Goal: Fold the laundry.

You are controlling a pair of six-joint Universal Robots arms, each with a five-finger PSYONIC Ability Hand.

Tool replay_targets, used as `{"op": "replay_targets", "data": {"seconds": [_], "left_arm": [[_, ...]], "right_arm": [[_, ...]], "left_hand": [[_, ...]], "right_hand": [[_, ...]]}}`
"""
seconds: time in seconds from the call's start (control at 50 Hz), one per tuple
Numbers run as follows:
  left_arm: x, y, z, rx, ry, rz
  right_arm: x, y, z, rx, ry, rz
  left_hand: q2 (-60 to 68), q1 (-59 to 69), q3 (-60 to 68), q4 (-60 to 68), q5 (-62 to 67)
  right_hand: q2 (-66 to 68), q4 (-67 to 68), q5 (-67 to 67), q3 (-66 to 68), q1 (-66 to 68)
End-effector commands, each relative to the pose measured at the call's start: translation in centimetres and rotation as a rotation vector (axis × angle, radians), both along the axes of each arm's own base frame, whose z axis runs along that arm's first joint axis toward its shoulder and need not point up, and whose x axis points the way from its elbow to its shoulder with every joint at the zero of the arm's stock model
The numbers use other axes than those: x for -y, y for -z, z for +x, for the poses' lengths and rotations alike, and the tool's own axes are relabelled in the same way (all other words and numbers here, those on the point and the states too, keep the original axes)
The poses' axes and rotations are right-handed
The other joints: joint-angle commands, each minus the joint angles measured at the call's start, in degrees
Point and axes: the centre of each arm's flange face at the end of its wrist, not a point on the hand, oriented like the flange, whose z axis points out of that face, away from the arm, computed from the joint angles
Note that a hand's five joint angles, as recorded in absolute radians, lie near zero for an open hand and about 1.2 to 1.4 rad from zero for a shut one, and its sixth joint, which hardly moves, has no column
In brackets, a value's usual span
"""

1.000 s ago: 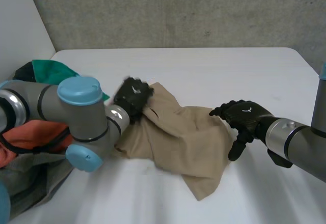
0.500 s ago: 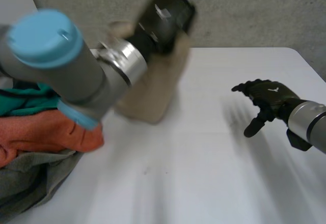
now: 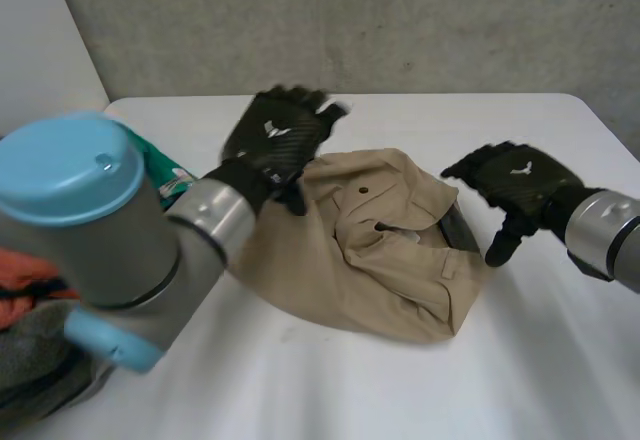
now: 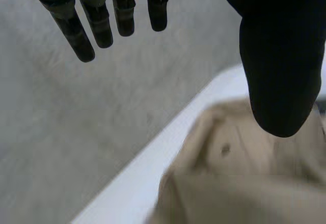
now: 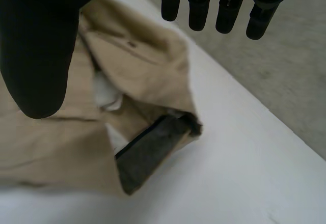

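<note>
**Tan garment heaped mid-table, both hands open and empty**

- Crumpled tan cotton garment (image 3: 385,260) lies in a loose heap near the middle of the white table (image 3: 560,380). Two dark buttons show on its upper folds. An opening edged with dark grey lining (image 5: 150,152) gapes on the side nearest the right hand.
- Left hand (image 3: 275,145) hangs over the garment's far-left edge, back of the hand up. In the left wrist view its fingers (image 4: 97,25) are straight and spread, well apart from the thumb (image 4: 277,71), with nothing between them. The tan cloth (image 4: 239,183) sits below the thumb. Whether the thumb brushes it cannot be told.
- Right hand (image 3: 515,185) is just beside the garment's right edge, above the table. In the right wrist view its fingers (image 5: 198,5) are straight and the thumb (image 5: 41,56) is set wide, gripping nothing. The garment (image 5: 147,61) lies on the thumb side.
- Behind the left arm, at the table's left side, is a pile of laundry: green cloth (image 3: 160,165), orange cloth (image 3: 20,270), grey cloth (image 3: 30,370).
- A grey concrete wall (image 3: 400,30) stands behind the table.
</note>
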Motion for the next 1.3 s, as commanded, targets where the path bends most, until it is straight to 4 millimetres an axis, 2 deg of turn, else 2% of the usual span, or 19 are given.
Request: {"op": "replay_targets", "data": {"seconds": [0.02,0.1,0.42,0.56,0.64,0.66,0.74,0.8,0.82,0.84,0.88,0.9,0.92,0.98,1.06,1.14,1.2,1.28,1.3], "left_arm": [[-4.2,4.8,3.8,0.277,-0.067,0.132],[-5.0,6.6,4.3,0.344,-0.049,0.136],[-1.2,10.8,2.2,0.275,-0.009,0.037],[-0.5,12.9,1.3,0.318,-0.002,0.066],[-0.1,12.3,1.5,0.326,-0.042,0.070],[0.0,11.9,1.5,0.323,-0.052,0.062],[0.8,7.8,1.7,0.257,-0.133,-0.032],[1.3,1.8,2.1,0.137,-0.200,-0.161],[1.3,-1.9,2.6,0.060,-0.229,-0.236],[1.2,-3.8,2.9,0.019,-0.241,-0.274],[0.8,-7.5,3.5,-0.058,-0.255,-0.341],[0.4,-10.6,4.1,-0.128,-0.266,-0.395],[0.1,-12.2,4.4,-0.163,-0.268,-0.420],[-1.2,-17.6,5.6,-0.285,-0.276,-0.505],[-1.9,-22.4,6.8,-0.390,-0.281,-0.568],[-1.0,-24.7,7.7,-0.439,-0.294,-0.579],[0.8,-24.2,7.5,-0.418,-0.295,-0.540],[3.8,-21.4,6.2,-0.358,-0.278,-0.440],[4.9,-19.7,5.5,-0.331,-0.269,-0.395]], "right_arm": [[-2.2,2.1,0.4,-0.255,-0.170,-0.042],[-3.0,3.2,0.9,-0.265,-0.210,-0.058],[-5.2,6.8,2.4,-0.287,-0.294,-0.223],[-4.5,8.3,3.0,-0.282,-0.289,-0.238],[-3.9,8.0,3.3,-0.260,-0.267,-0.260],[-3.8,7.8,3.4,-0.254,-0.262,-0.266],[-3.1,5.8,3.7,-0.206,-0.229,-0.305],[-2.4,1.6,4.2,-0.137,-0.197,-0.380],[-2.5,0.1,4.4,-0.112,-0.190,-0.394],[-2.4,-3.0,4.5,-0.066,-0.167,-0.436],[-2.4,-6.6,4.4,-0.009,-0.138,-0.476],[-2.6,-8.4,4.3,0.025,-0.122,-0.490],[-2.9,-12.3,3.9,0.091,-0.097,-0.546],[-3.8,-18.9,2.9,0.231,-0.053,-0.623],[-4.0,-24.5,1.7,0.394,-0.021,-0.701],[-3.7,-26.8,2.3,0.505,-0.051,-0.719],[-2.9,-26.4,3.4,0.513,-0.064,-0.701],[-0.5,-23.4,5.1,0.495,-0.028,-0.612],[0.6,-21.5,5.9,0.477,-0.006,-0.566]], "left_hand": [[2.78,3.02,2.99,3.13,2.68],[-3.27,-3.04,-3.07,-2.92,-3.37],[-1.78,-1.54,-1.57,-1.43,-1.88],[21.39,21.62,21.59,21.74,21.29],[62.39,62.63,62.60,62.75,62.30],[66.46,66.70,66.67,66.82,66.37],[66.50,66.74,66.71,66.86,66.41],[66.50,66.74,66.71,66.86,66.41],[66.50,66.74,66.71,66.86,66.41],[66.50,66.74,66.71,66.86,66.41],[66.50,66.74,66.71,66.86,66.41],[66.50,66.74,66.71,66.86,66.41],[66.50,66.74,66.71,66.86,66.41],[66.50,66.74,66.71,66.86,66.41],[66.50,66.74,66.71,66.86,66.41],[66.50,66.74,66.71,66.86,66.41],[66.50,66.74,66.71,66.86,66.41],[66.50,66.74,66.71,66.86,66.41],[66.50,66.74,66.71,66.86,66.41]], "right_hand": [[9.38,9.82,8.84,9.50,8.82],[12.42,12.86,11.88,12.54,11.86],[19.82,20.26,19.28,19.94,19.26],[28.39,28.82,27.84,28.50,27.82],[58.26,58.69,57.71,58.37,57.69],[67.70,68.13,67.15,67.81,67.13],[67.79,68.23,67.25,67.91,67.23],[67.79,68.23,67.25,67.91,67.23],[67.79,68.23,67.25,67.91,67.23],[67.79,68.23,67.25,67.91,67.23],[67.79,68.23,67.25,67.91,67.23],[67.79,68.23,67.25,67.91,67.23],[67.79,68.23,67.25,67.91,67.23],[67.79,68.23,67.25,67.91,67.23],[67.79,68.23,67.25,67.91,67.23],[67.79,68.23,67.25,67.91,67.23],[67.79,68.23,67.25,67.91,67.23],[67.79,68.23,67.25,67.91,67.23],[67.79,68.23,67.25,67.91,67.23]]}}
